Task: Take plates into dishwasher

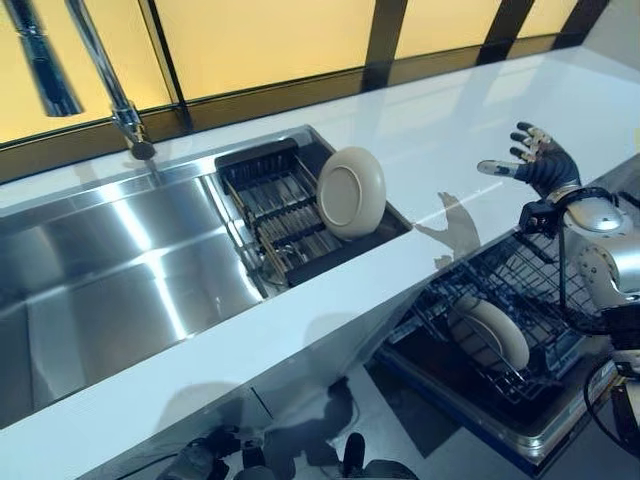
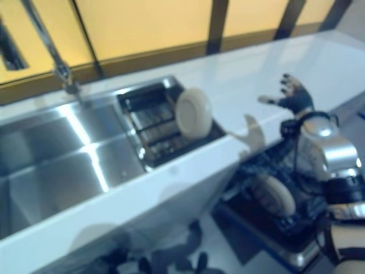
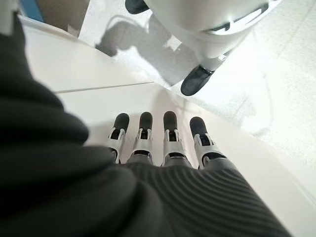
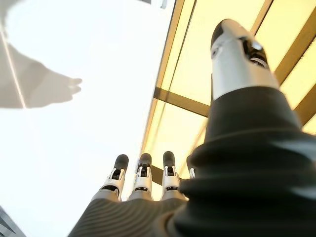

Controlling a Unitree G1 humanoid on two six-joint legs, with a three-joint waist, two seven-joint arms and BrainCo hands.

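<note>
- We see one cream plate (image 1: 350, 192) standing on edge in the dark dish rack (image 1: 275, 215), leaning against the rack's right end with its hollow face turned toward the sink basin.
- We see a second cream plate (image 1: 492, 333) standing on edge among the wires of the dishwasher rack (image 1: 520, 290), which is pulled out below the front edge of the surface.
- We find the dish rack set into the right-hand part of the stainless steel sink (image 1: 120, 270); the basin to its left holds nothing that we can make out.
- We note the faucet (image 1: 105, 75) rising behind the sink, its base at the rear rim.
- We see the white surface (image 1: 450, 130) running from the sink to the right, with amber window panels (image 1: 270, 40) in dark frames behind it.
- We see the right hand (image 1: 535, 160) raised above the right part of the surface, fingers spread and straight, grasping nothing; its own wrist view shows the fingers (image 4: 143, 173) extended toward the window panels.
- We see the left hand (image 3: 158, 143) at the bottom edge of both eye views and in its own wrist view, fingers straight and relaxed, empty, over a white cabinet panel (image 3: 98, 69) near the floor (image 3: 276, 74).
</note>
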